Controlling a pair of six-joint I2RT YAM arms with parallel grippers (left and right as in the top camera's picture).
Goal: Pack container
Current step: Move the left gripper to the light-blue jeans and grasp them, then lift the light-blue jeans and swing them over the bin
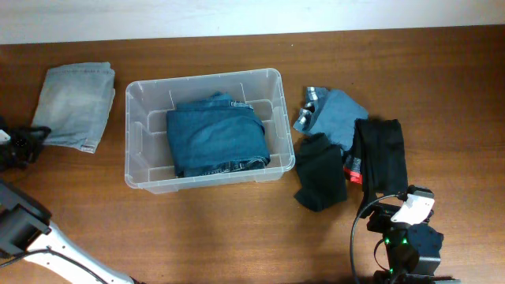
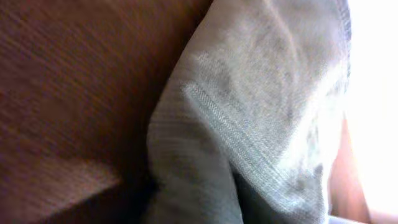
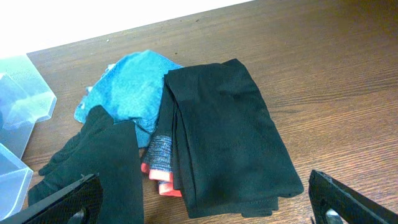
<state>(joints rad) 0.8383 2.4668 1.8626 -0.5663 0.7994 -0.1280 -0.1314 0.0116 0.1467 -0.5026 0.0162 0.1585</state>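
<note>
The container (image 1: 134, 138), a clear plastic bin, stands mid-table with dark teal folded jeans (image 1: 217, 136) inside; its corner shows in the right wrist view (image 3: 25, 93). My left gripper (image 1: 28, 142) is at the far left, against the near edge of a folded light denim garment (image 1: 75, 105). That cloth (image 2: 261, 112) covers about half of the left wrist view and no fingers show there. My right gripper (image 3: 211, 205) is open and empty, just before a folded black garment (image 3: 217, 130), also seen from overhead (image 1: 383, 154).
Right of the bin lie a second black garment (image 1: 319, 173), a blue cloth (image 1: 338, 114), a grey rolled item (image 1: 313, 96) and a red-and-grey sock (image 1: 353, 170). The sock (image 3: 161, 162) lies between the two black pieces.
</note>
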